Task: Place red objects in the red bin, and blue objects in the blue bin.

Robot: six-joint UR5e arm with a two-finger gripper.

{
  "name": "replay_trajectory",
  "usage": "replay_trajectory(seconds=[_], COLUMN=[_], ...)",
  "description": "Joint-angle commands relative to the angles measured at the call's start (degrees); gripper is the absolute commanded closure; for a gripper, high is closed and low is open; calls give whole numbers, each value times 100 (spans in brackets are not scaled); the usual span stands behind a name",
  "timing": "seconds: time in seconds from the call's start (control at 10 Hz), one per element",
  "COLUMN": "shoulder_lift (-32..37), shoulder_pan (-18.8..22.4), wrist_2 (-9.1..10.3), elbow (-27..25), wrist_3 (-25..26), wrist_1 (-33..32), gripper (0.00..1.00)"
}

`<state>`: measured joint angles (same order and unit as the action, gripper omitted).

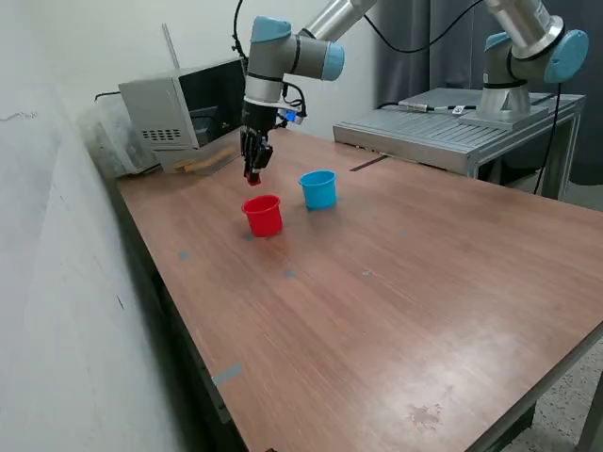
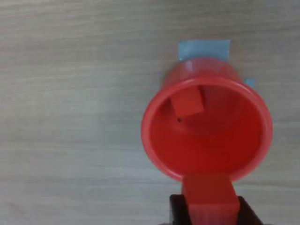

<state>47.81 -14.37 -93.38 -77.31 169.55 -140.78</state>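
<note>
Wooden table (image 1: 396, 282): bare brown top under claw.
Red cup (image 2: 206, 129): stood directly below claw; thin plastic, judged light, tippable.
Claw (image 2: 210, 206): clenched on red cube (image 2: 208, 192) above cup rim; cube rigid, flat-sided, judged light, gripped by opposite faces.
Second red cube (image 2: 187, 102): lay inside cup.

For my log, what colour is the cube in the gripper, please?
Bright red cube; the wrist view shows it best.

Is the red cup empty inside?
No, the wrist view shows one small red cube already lying inside the red cup, while the claw holds another above it.
</note>
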Motion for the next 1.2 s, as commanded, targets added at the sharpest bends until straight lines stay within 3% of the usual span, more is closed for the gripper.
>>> replay_trajectory(seconds=[0.0,0.1,0.2,0.7,0.8,1.0,1.1], shoulder_lift=[-8,-8,-8,18,148,1059,1690], shoulder_pan=[4,4,4,13,56,127,318], wrist_2=[30,92,118,101,92,66,57], elbow=[-82,-82,-82,-117,-248,-739,-907], wrist_3=[-1,-1,-1,-19,-28,-45,-45], wrist_1=[-2,7,7,50,320,551,1100], gripper=[100,100,0,0,0,0,0])
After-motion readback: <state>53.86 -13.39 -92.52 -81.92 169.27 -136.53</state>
